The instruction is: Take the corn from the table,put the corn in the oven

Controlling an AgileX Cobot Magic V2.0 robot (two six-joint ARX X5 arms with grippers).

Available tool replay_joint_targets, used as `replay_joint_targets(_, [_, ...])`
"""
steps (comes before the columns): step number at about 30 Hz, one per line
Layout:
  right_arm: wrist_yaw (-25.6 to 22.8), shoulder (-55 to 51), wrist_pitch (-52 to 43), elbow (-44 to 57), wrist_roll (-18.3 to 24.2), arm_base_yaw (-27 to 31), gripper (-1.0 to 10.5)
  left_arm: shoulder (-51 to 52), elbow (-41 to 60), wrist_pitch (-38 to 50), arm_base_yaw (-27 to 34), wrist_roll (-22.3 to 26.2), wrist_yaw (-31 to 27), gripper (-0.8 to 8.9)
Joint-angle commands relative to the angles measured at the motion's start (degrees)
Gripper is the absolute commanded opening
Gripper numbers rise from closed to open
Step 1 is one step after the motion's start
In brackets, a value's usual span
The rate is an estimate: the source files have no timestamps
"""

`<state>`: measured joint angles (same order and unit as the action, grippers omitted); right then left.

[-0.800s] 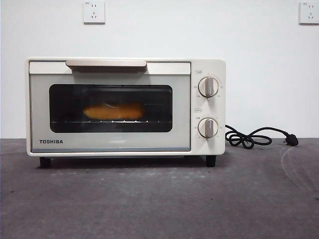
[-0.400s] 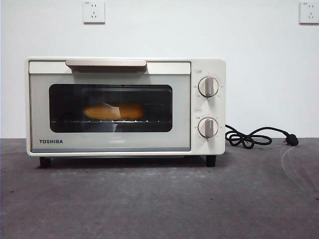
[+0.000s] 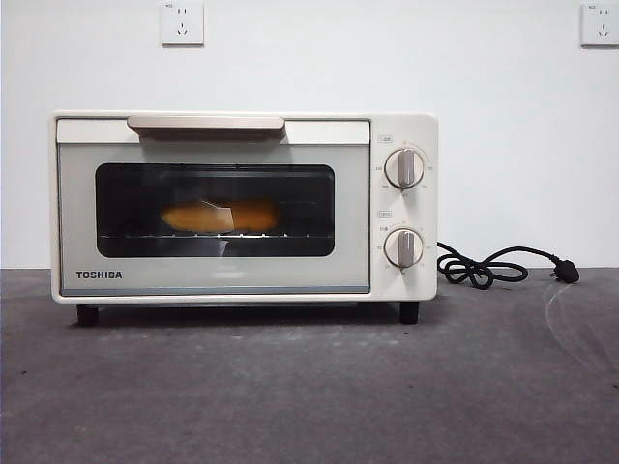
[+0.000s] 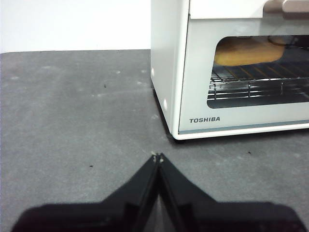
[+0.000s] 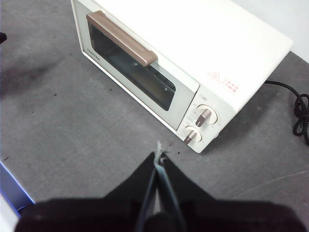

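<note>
The corn (image 3: 221,216) lies on the wire rack inside the cream-white oven (image 3: 242,280), seen through the dark glass of the closed door; it also shows as the corn (image 4: 246,51) in the left wrist view. The oven (image 4: 169,72) stands on the dark grey table (image 3: 309,387). My left gripper (image 4: 158,156) is shut and empty, low over the table in front of the oven's left corner. Higher up, my right gripper (image 5: 158,155) is shut and empty, looking down on the oven (image 5: 193,43) near its knobs. Neither arm shows in the front view.
The oven's black cord and plug (image 3: 503,266) lie coiled on the table to the right of the oven, also the cord (image 5: 300,111) in the right wrist view. Two wall sockets (image 3: 182,23) sit on the white wall behind.
Only a faint reflection in the oven's glass shifted across the corn; the corn, oven and door stayed put.
</note>
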<state>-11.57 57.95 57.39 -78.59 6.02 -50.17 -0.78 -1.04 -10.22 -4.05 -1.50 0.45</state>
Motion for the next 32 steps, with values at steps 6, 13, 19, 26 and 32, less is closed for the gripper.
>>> replay_joint_targets(6, [0.00,0.07,-0.37,0.00,0.17,0.00,0.0,-0.15,0.46,0.66,0.00,0.48,-0.26,-0.01])
replay_joint_targets(13, [-1.33,-0.15,-0.50,0.00,1.31,0.35,0.0,-0.15,0.46,0.66,0.00,0.48,-0.24,-0.01])
replay_joint_targets(19, [-8.52,-0.02,-4.57,0.63,3.52,8.70,0.0,-0.15,0.46,0.66,0.00,0.48,-0.24,-0.01])
replay_joint_targets(26, [6.45,-2.71,-19.96,10.45,2.97,29.03,0.0,-0.15,0.46,0.66,0.00,0.48,-0.26,-0.01])
replay_joint_targets(32, [14.16,-8.90,-33.57,25.92,0.37,42.34,0.0,-0.15,0.46,0.66,0.00,0.48,-0.26,-0.01])
